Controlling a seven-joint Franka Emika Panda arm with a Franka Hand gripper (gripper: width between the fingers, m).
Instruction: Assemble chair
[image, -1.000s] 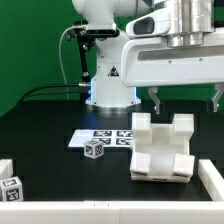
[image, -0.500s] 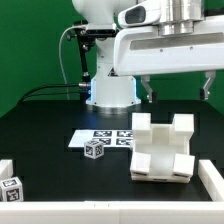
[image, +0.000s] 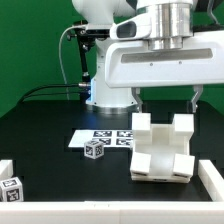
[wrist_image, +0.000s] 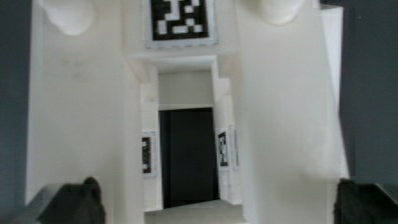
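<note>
Claw (image: 167, 100) jaws wide, holding nothing; white chair part (image: 162, 148) directly below claw, fingertips near its top edges; small tagged cube (image: 94, 150) lower, toward the exterior view's left of claw

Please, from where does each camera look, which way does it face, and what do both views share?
Exterior view: off the arm, low beside the table, facing the base; arm and open tool show above the chair part.
Wrist view: on the wrist, looking down at the chair part; both fingertips show.
Shared: tool and chair part.
</note>
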